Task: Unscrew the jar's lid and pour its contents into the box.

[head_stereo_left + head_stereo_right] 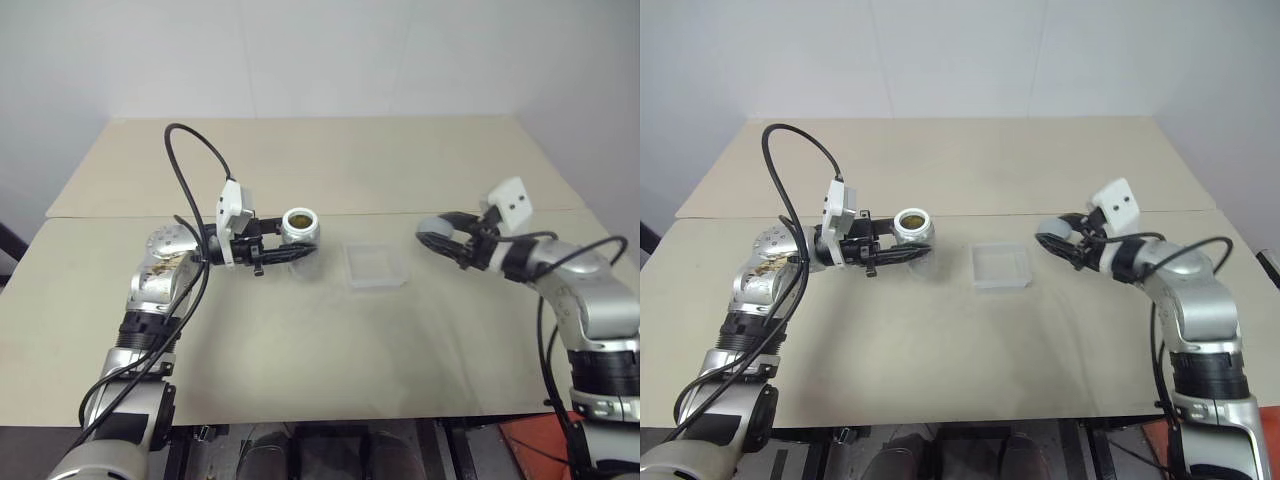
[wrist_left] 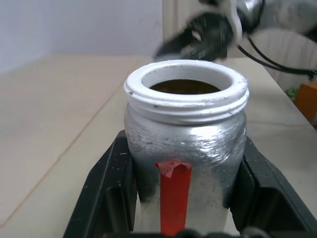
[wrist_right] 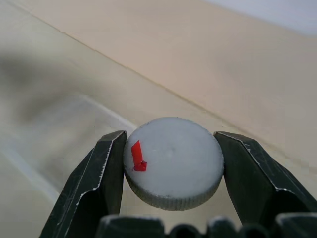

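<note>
Table (image 1: 330,340): pale beige top made of two boards, the seam between them running side to side just behind the task items. Everything listed below sits on or above it.

Left gripper (image 1: 290,255): reaches in level from the robot's left, pointing toward the right. Its two black fingers (image 2: 106,188) are clamped on the jar's body, one on each side, as the left wrist view shows.

Right gripper (image 1: 435,238): held over the table on the robot's right side, pointing in toward the centre. Its black fingers (image 3: 99,183) are clenched on the lid's ribbed edge from both sides (the lid lies flat between them, top face to the wrist camera).

Jar (image 1: 299,232): silvery cylinder, upright, left of centre, gripped by the left gripper. Lid off; white threaded neck and open mouth exposed, with dark brownish contents visible inside. A red vertical stripe runs down the side facing the left wrist camera. Whether its base touches the table cannot be told.

Box (image 1: 374,267): shallow clear plastic square tray, resting flat on the table just to the right of the jar, apart from it, between the two grippers. Nothing is visible inside it.

Lid (image 3: 173,161): round grey-silver cap with a small red mark near one edge of its face, held in the right gripper, right of the box and well apart from the jar.
</note>
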{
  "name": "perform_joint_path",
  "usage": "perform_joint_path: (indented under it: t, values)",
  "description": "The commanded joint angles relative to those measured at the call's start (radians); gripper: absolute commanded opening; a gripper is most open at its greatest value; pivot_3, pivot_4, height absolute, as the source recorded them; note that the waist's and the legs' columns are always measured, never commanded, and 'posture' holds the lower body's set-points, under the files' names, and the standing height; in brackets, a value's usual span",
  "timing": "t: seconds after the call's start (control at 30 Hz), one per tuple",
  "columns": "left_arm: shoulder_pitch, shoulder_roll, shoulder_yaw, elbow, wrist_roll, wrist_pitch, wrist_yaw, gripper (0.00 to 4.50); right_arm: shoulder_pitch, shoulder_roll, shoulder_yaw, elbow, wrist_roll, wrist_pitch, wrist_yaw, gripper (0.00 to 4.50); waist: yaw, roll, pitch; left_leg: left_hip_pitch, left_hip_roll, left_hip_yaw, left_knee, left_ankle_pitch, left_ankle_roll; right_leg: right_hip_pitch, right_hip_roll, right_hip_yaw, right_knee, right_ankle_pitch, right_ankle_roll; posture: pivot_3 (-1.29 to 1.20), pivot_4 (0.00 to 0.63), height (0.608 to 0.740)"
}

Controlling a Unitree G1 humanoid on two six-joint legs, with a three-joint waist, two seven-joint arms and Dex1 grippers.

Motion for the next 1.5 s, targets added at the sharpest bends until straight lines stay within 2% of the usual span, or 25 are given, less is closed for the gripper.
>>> perform_joint_path:
  t: [0.03, 0.2, 0.33, 0.4, 0.5, 0.6, 0.73, 0.87, 1.0, 1.1, 1.2, 1.27, 1.4, 1.5]
  values:
    - [-0.027, -0.009, 0.028, -0.025, -0.030, 0.004, 0.027, 2.01, 0.001, 0.038, -0.011, 0.041, -0.087, 0.017, -0.162, 2.76, -0.004, 0.000, 0.000, 0.000, 0.000, 0.000, 0.000, 0.000, 0.000, 0.000, 0.000, 0.000, 0.000, 0.000, 0.000, 0.00, 0.150, 0.740]
    - [-0.012, -0.011, 0.013, -0.042, -0.017, -0.008, 0.043, 2.01, 0.003, 0.101, -0.011, 0.082, -0.109, 0.015, -0.231, 2.76, -0.005, 0.000, 0.000, 0.000, 0.000, 0.000, -0.001, 0.000, -0.001, 0.000, 0.000, 0.001, 0.000, 0.000, 0.000, 0.00, 0.150, 0.740]
    - [0.005, -0.026, -0.010, -0.074, 0.005, -0.026, 0.072, 2.01, 0.025, 0.119, -0.006, 0.075, -0.099, 0.012, -0.217, 4.05, -0.001, 0.000, 0.000, 0.000, 0.000, 0.000, -0.001, 0.000, -0.001, 0.000, 0.000, 0.000, -0.001, 0.000, 0.000, 0.00, 0.150, 0.740]
    - [0.006, -0.033, -0.016, -0.082, 0.017, -0.038, 0.086, 2.01, 0.046, 0.096, -0.005, 0.032, -0.071, 0.026, -0.160, 4.42, 0.006, 0.000, 0.000, 0.000, 0.000, -0.001, -0.001, 0.000, -0.001, 0.000, 0.000, 0.000, -0.001, 0.000, 0.000, 0.00, 0.150, 0.740]
    - [-0.003, -0.035, -0.021, -0.083, 0.027, -0.043, 0.102, 2.01, 0.061, 0.035, -0.005, -0.044, -0.027, 0.057, -0.054, 4.42, 0.006, 0.000, 0.000, 0.000, 0.000, -0.001, -0.001, 0.000, -0.001, 0.001, 0.000, 0.000, -0.001, 0.000, 0.000, 0.00, 0.150, 0.740]
    - [-0.021, -0.053, -0.032, -0.069, 0.085, -0.093, 0.174, 2.01, 0.077, -0.084, -0.010, -0.150, 0.040, 0.032, 0.133, 4.42, 0.008, 0.001, 0.001, -0.001, 0.000, -0.001, -0.001, 0.000, 0.000, 0.000, 0.000, 0.000, -0.001, 0.000, 0.000, 0.00, 0.150, 0.740]
    - [-0.070, -0.100, -0.074, 0.017, 0.259, -0.232, 0.367, 2.01, 0.041, -0.150, -0.061, -0.202, 0.176, 0.057, 0.274, 4.42, 0.013, 0.001, 0.001, 0.001, -0.001, -0.001, 0.000, 0.000, 0.000, 0.002, 0.000, 0.000, -0.002, 0.000, 0.000, 0.00, 0.150, 0.740]
    - [-0.197, -0.148, -0.098, 0.192, 0.435, -0.401, 0.627, 2.01, -0.012, -0.165, -0.076, -0.212, 0.270, 0.148, 0.301, 4.42, 0.022, 0.001, 0.001, 0.001, -0.001, -0.002, 0.001, -0.001, 0.001, 0.003, 0.000, 0.000, -0.002, 0.000, 0.000, 0.00, 0.150, 0.740]
    - [-0.390, -0.084, -0.296, 0.440, 0.860, -0.793, 1.043, 2.01, -0.041, -0.201, -0.049, -0.225, 0.302, 0.220, 0.310, 4.42, 0.026, 0.000, 0.001, -0.001, -0.002, -0.002, 0.000, -0.001, 0.001, 0.001, 0.000, -0.001, -0.004, 0.001, 0.000, 0.00, 0.150, 0.740]
    - [-0.504, -0.060, -0.476, 0.548, 1.136, -0.952, 1.306, 2.01, -0.033, -0.215, -0.040, -0.229, 0.303, 0.214, 0.319, 4.42, 0.037, 0.000, 0.001, -0.002, -0.002, -0.001, -0.003, -0.001, 0.001, 0.001, 0.000, -0.002, -0.009, 0.001, 0.000, 0.00, 0.150, 0.740]
    - [-0.603, -0.056, -0.710, 0.623, 1.444, -0.961, 1.565, 2.01, -0.037, -0.218, -0.035, -0.224, 0.297, 0.213, 0.316, 4.42, 0.050, 0.001, 0.001, -0.004, -0.003, 0.001, -0.003, -0.001, 0.001, 0.001, 0.000, -0.003, -0.011, 0.001, 0.001, 0.00, 0.150, 0.740]
    - [-0.633, -0.078, -0.808, 0.659, 1.559, -0.916, 1.678, 2.01, -0.040, -0.220, -0.038, -0.221, 0.300, 0.217, 0.317, 4.42, 0.051, 0.001, 0.001, -0.005, -0.003, 0.004, -0.003, -0.001, 0.001, 0.001, 0.000, -0.004, -0.011, 0.001, 0.001, 0.00, 0.150, 0.740]
    - [-0.648, -0.153, -0.919, 0.689, 1.685, -0.777, 1.721, 2.01, -0.045, -0.221, -0.048, -0.213, 0.307, 0.221, 0.316, 4.42, 0.050, 0.001, 0.001, -0.007, -0.002, 0.005, -0.003, -0.001, 0.001, -0.001, 0.000, -0.005, -0.010, 0.001, 0.001, 0.00, 0.150, 0.740]
    - [-0.680, -0.212, -0.956, 0.734, 1.736, -0.666, 1.777, 2.01, -0.044, -0.220, -0.057, -0.222, 0.314, 0.225, 0.307, 4.42, 0.050, 0.000, 0.001, -0.008, -0.002, 0.006, -0.002, -0.001, 0.001, -0.001, 0.000, -0.005, -0.010, 0.001, 0.001, 0.00, 0.150, 0.740]
